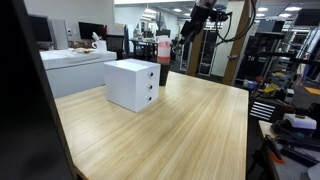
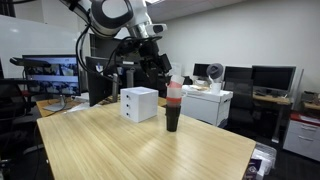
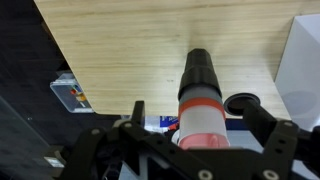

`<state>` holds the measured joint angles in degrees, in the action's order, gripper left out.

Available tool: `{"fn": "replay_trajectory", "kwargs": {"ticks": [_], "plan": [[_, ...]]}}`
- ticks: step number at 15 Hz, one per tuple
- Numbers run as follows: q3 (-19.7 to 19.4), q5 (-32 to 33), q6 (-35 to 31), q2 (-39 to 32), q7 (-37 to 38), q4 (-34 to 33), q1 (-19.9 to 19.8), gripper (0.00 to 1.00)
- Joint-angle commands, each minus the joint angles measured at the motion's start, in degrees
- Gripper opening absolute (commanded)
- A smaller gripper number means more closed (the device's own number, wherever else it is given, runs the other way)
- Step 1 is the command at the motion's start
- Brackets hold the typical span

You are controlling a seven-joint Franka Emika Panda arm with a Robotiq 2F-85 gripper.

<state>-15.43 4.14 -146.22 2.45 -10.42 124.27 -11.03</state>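
A tall cup with a black base, a red band and a pale upper part stands upright on the wooden table in both exterior views (image 1: pixel 163 60) (image 2: pixel 173 106). My gripper (image 2: pixel 160 66) hangs above it, open and empty, and also shows in an exterior view (image 1: pixel 192 24). In the wrist view the cup (image 3: pixel 202 95) rises between my two spread fingers (image 3: pixel 200 114) without touching either. A small black round thing (image 3: pixel 240 102) lies on the table right beside the cup.
A white drawer box (image 1: pixel 133 84) (image 2: pixel 139 103) (image 3: pixel 305 60) stands on the table (image 1: pixel 190 130) next to the cup. Desks with monitors and shelves surround the table. The table edge (image 3: pixel 70 70) drops off near the cup.
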Motion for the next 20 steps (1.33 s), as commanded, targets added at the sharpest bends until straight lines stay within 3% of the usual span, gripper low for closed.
{"fn": "replay_trajectory", "kwargs": {"ticks": [1,11,20], "plan": [[0.9,-4.3,-0.4,-3.8,0.3,-5.1,-0.5,1.00],[3.0,-14.7,-2.3,-10.5,-2.1,-13.1,-1.7,1.00],[6.2,-21.1,-4.8,-14.5,-10.4,-16.2,-4.6,1.00]]}}
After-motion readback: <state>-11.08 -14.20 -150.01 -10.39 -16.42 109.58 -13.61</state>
